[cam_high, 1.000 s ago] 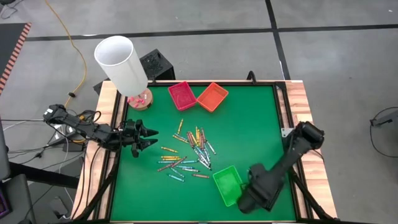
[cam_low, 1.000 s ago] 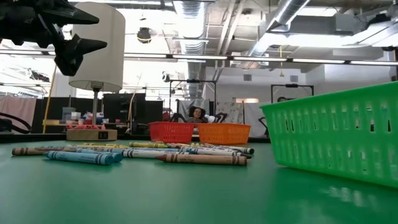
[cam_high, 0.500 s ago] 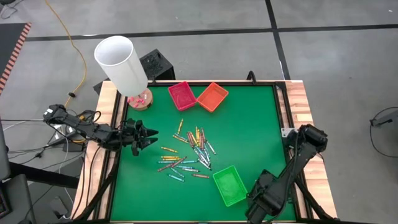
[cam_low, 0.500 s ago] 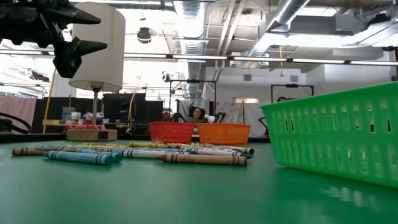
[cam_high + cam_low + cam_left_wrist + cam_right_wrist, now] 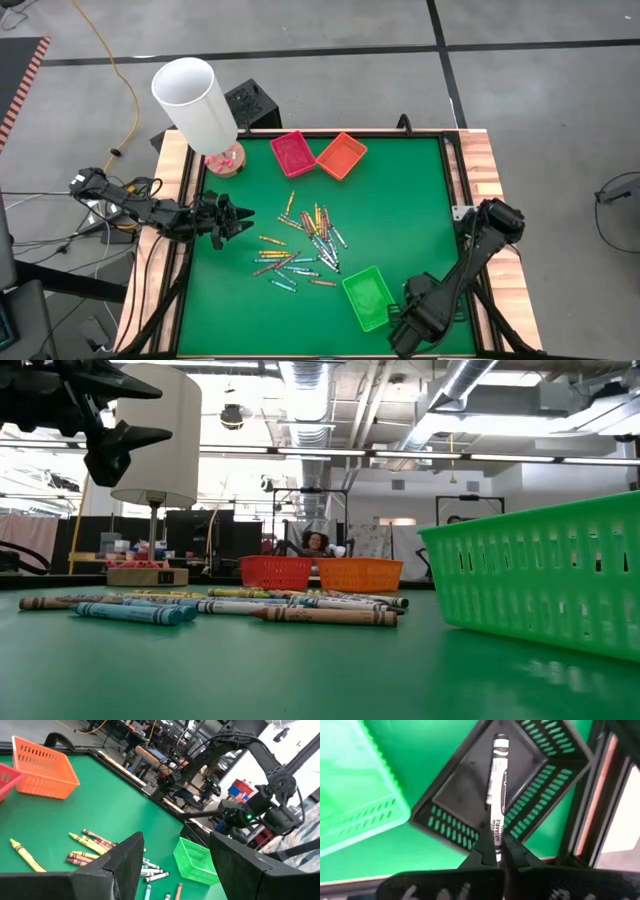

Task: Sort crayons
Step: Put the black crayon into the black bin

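Several crayons (image 5: 300,245) lie loose in a pile on the middle of the green table. My right gripper (image 5: 497,854) is at the near right corner (image 5: 408,318), pointing down and shut on a white-wrapped crayon with black bands (image 5: 497,785). That crayon hangs over a black tray (image 5: 455,790) beside the green tray (image 5: 367,297). My left gripper (image 5: 240,218) waits open above the table's left edge, level, with nothing between its fingers (image 5: 175,845). My right gripper pinches the white crayon's lower end (image 5: 496,842) between its two fingertips, coming from above and pointing down. The crayon sticks out sideways from the fingers, across their line, with its dark tip (image 5: 500,740) over the black tray's floor. Whether the tip touches the tray I cannot tell.
A red tray (image 5: 292,153) and an orange tray (image 5: 341,155) stand side by side at the far edge. A lamp with a white shade (image 5: 195,100) rises at the far left corner. A raised dark rim (image 5: 455,180) runs round the table.
My right gripper has edged away from the green tray's right side toward the table's near right corner and turned a little at the wrist. It has stayed shut.
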Motion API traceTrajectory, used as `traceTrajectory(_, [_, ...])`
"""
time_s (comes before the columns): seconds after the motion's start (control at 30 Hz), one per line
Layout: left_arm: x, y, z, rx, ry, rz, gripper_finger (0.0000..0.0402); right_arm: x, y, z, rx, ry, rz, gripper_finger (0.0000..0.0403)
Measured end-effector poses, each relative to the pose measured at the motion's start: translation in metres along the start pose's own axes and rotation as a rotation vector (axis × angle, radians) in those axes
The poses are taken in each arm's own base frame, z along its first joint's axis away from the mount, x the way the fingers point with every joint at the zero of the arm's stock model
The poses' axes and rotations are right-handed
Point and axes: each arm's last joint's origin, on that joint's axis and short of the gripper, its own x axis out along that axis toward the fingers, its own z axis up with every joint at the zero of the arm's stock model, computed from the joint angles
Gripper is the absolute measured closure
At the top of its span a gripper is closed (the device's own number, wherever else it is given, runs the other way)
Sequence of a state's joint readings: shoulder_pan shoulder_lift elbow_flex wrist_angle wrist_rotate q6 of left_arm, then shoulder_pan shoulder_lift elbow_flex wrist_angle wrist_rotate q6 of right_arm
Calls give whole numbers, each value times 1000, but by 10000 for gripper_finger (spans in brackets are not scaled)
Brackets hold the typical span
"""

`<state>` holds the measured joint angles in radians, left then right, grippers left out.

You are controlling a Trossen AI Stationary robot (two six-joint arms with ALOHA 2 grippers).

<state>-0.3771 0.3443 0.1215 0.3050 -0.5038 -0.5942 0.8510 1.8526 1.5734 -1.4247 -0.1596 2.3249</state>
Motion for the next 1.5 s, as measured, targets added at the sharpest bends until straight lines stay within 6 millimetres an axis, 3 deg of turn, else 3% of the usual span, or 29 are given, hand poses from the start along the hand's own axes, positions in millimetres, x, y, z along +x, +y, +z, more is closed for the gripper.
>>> traceTrajectory(0.43, [0, 0, 0, -47, -1, 1, 186, 16, -24, 15, -29, 40, 45, 401])
traceTrajectory(0.73, [0, 0, 0, -63, -1, 0, 186, 57, -19, 18, -51, 132, 117, 401])
traceTrajectory(0.97, [0, 0, 0, -76, -1, 1, 186, 65, -20, 22, -42, 121, 95, 400])
traceTrajectory(1.3, [0, 0, 0, -73, 0, 1, 186, 65, -21, 23, -41, 113, 84, 320])
traceTrajectory(1.5, [0, 0, 0, -59, 0, 1, 186, 65, -21, 23, -43, 110, 81, 300])
